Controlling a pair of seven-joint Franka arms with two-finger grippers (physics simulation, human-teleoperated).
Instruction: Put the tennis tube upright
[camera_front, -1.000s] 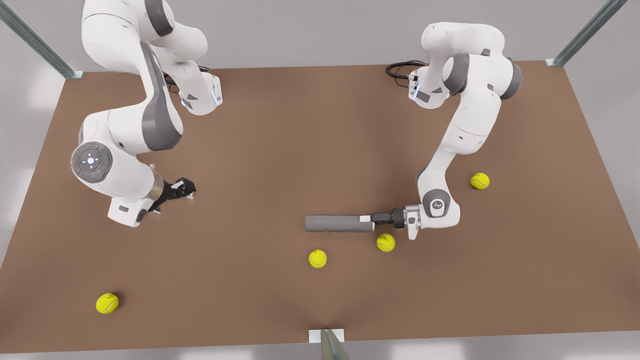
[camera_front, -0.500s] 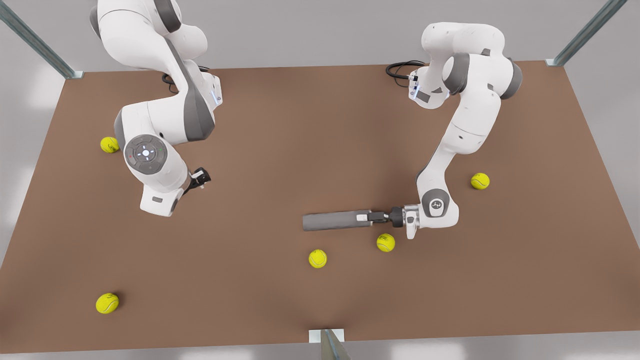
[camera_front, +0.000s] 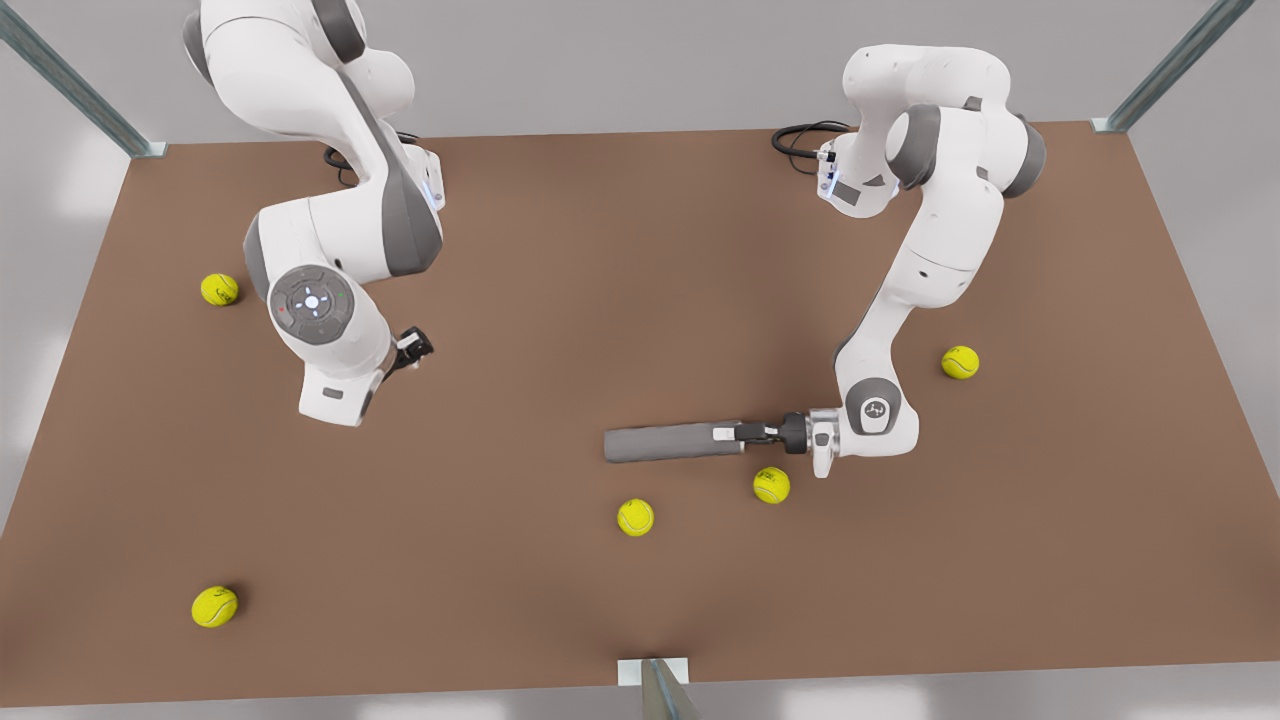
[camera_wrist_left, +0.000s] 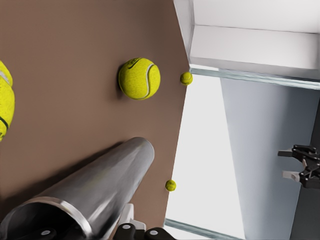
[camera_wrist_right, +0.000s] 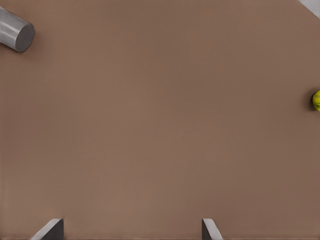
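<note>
Grey tennis tube (camera_front: 665, 443) lying flat on brown bench (camera_front: 620, 280), left tool (camera_front: 737, 435) apparently clamped on its rim end, right tool (camera_front: 415, 348) spread open, empty, hovering well apart.

Right gripper (camera_front: 415, 347), on arm at front view's left, now closer to tennis tube (camera_front: 665, 442) than second ago; wide-spread fingers (camera_wrist_right: 52, 229) frame bare table (camera_wrist_right: 160, 125), tube's far end at frame corner. Arm's elbow swung off ball (camera_front: 219, 290), uncovering it. Left gripper (camera_front: 752, 434), clamped on tube's rim end, slightly nearer tube's middle; tube's free end shifted a little away from that arm, tube now slightly tilted on table, still lying.
</note>
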